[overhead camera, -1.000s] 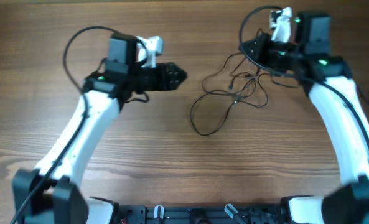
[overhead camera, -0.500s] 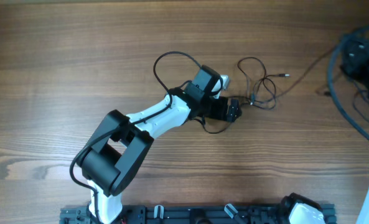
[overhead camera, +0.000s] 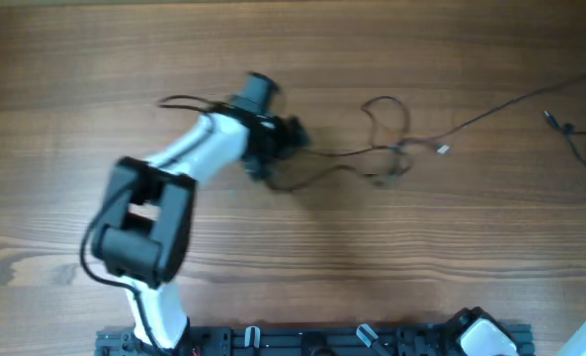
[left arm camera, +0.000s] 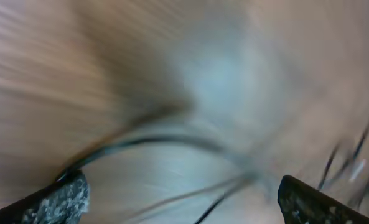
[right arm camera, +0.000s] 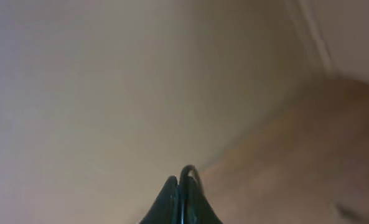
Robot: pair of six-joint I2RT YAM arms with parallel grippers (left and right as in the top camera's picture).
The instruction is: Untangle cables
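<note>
The cables (overhead camera: 372, 150) are thin black wires on the wooden table, with a small loop and knot at centre right. One strand runs taut to the upper right edge. My left gripper (overhead camera: 291, 133) sits at the wires' left end. In the blurred left wrist view its fingers (left arm camera: 190, 199) are wide apart, with cable strands (left arm camera: 172, 140) lying between them. My right gripper is outside the overhead view. In the right wrist view its fingertips (right arm camera: 180, 186) are pressed together on a thin loop of cable (right arm camera: 191, 171), raised off the table.
Thin dark wires with a small plug (overhead camera: 551, 119) lie at the table's right edge. The arm bases and a black rail (overhead camera: 312, 341) run along the front edge. A white arm base (overhead camera: 480, 334) shows at the front right.
My left arm has swung left and back from the bundle. My right arm has left the overhead view to the right, and the cables are now stretched out between the two.
</note>
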